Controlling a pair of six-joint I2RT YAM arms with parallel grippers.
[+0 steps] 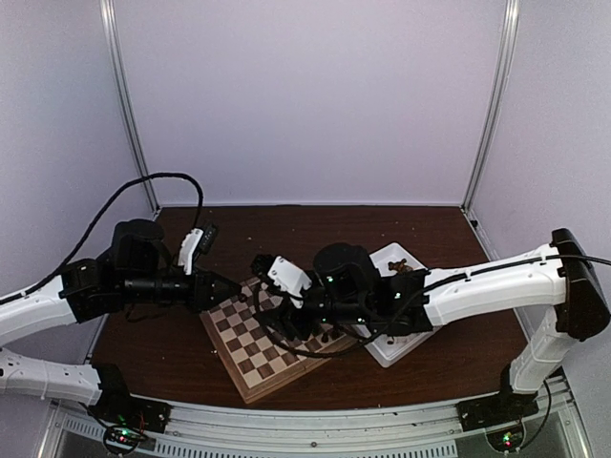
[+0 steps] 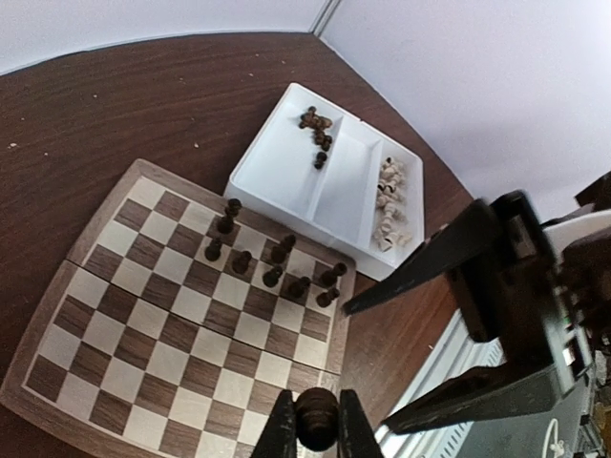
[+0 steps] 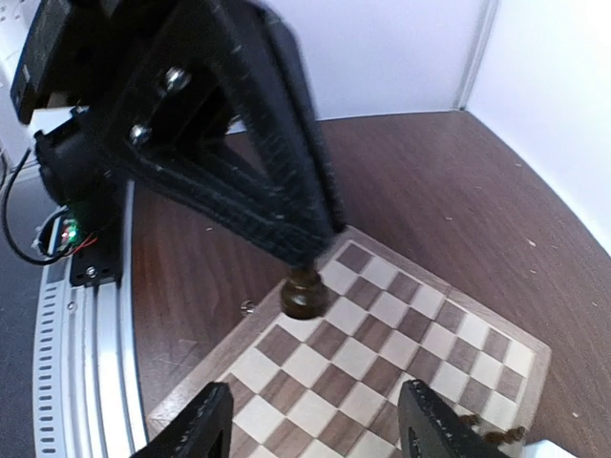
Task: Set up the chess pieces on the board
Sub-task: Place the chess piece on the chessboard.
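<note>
The left gripper [image 2: 315, 410] is clenched on a dark chess piece [image 3: 304, 292], holding it upright well above the chessboard [image 2: 143, 324]. The right gripper [image 3: 313, 401] hangs over the board with its jaws apart and nothing between them. Further across, roughly ten dark pieces [image 2: 272, 262] stand in two loose rows along the board's far edge. Beyond that edge sits the white tray [image 2: 277, 162], with a few dark pieces [image 2: 317, 129] in one compartment and the cream pieces [image 2: 389, 205] in the other. I'd say well under half is done: no cream piece is on the board yet.
</note>
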